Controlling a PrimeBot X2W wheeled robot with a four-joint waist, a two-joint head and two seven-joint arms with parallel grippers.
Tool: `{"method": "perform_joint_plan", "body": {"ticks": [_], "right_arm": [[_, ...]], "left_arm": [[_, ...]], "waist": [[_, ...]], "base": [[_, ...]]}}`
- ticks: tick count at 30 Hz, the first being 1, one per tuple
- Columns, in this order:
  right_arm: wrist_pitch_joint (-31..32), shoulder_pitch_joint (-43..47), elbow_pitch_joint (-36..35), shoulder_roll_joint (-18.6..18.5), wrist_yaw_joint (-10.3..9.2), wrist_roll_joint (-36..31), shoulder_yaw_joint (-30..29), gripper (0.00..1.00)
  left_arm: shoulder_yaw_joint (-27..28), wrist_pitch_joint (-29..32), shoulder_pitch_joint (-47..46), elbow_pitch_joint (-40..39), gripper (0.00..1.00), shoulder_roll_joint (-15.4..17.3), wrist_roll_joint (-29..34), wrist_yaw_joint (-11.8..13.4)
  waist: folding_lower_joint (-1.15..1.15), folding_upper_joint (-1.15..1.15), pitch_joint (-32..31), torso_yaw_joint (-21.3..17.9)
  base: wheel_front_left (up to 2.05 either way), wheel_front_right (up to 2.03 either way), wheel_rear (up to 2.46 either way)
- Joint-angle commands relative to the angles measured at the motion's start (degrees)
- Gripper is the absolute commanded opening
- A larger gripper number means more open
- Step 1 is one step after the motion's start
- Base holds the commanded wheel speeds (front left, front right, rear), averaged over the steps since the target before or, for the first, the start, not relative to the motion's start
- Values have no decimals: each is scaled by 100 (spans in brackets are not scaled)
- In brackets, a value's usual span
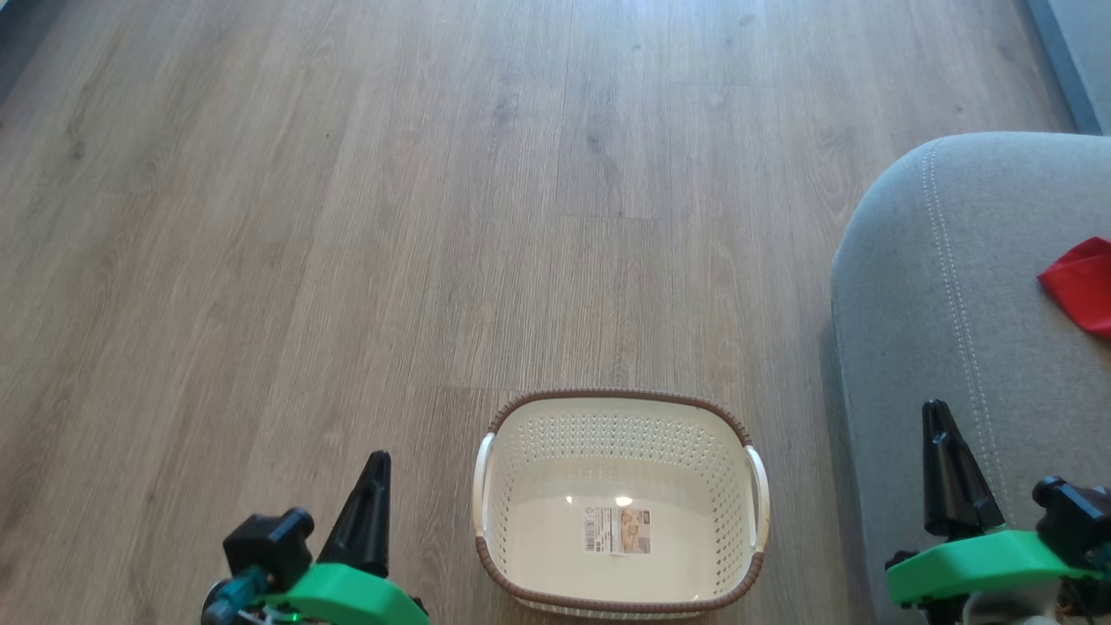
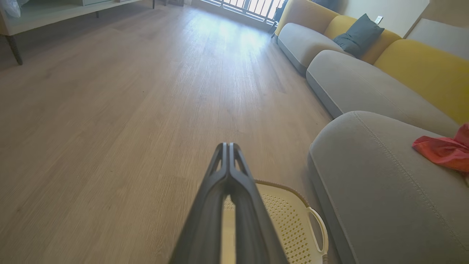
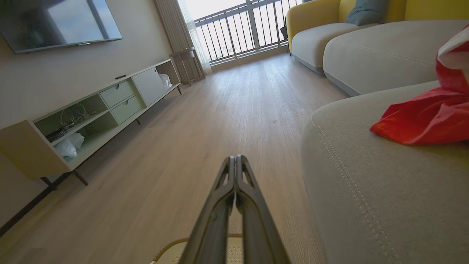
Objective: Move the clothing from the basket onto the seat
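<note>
In the head view, the basket [image 1: 619, 396] stands on the wooden floor [image 1: 347, 217] at the bottom centre, and its cream bottom lies bare around a barcode sticker [image 1: 618, 530]. The seat [image 1: 946, 304] rises just beside it on the right, rounded corner away from the camera. A red fold of the clothing [image 1: 1081, 282] lies on the seat's top at the right edge, well apart from the basket. The left hand [image 1: 376, 486] hangs at the lower left and the right hand [image 1: 943, 443] at the lower right in front of the seat. Each shows as a single dark wedge, fingers clenched together with nothing between them.

In the left wrist view, the left hand [image 2: 228, 146] has its two fingers pressed flat against each other along the tips and grasps nothing. The basket [image 2: 289, 216] sits below and just right of them, one white handle [image 2: 319, 229] toward the seat [image 2: 377, 183]. The clothing [image 2: 441, 151] lies crumpled on the seat near the right edge. Further grey cushions with yellow backs [image 2: 421, 69] and a dark pillow [image 2: 359, 35] run on behind.

In the right wrist view, the right hand [image 3: 234, 158] is likewise clenched on nothing, tips touching. A bit of the basket's rim [image 3: 172, 252] shows at the bottom edge. The clothing [image 3: 425, 117] rests on the seat [image 3: 366, 183] at the right, red with a white patch [image 3: 454, 44] at its top. A low cabinet [image 3: 91, 117] and a wall screen [image 3: 55, 22] stand along the left.
</note>
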Motion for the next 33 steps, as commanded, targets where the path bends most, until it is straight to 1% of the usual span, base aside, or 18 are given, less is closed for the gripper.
{"method": "perform_joint_plan", "body": {"ticks": [1,33], "right_arm": [[33,-187,-137,-43,4,185,4,0],[509,-486,146,-100,16,2166,26,0]], "left_arm": [[77,24,-248,-154,0,31,-172,-46],[442,436,-496,50,0,121,-2156,-273]], "waist": [[0,0,-1,-9],[0,0,-26,-185]], "base": [[0,0,0],[0,0,0]]}}
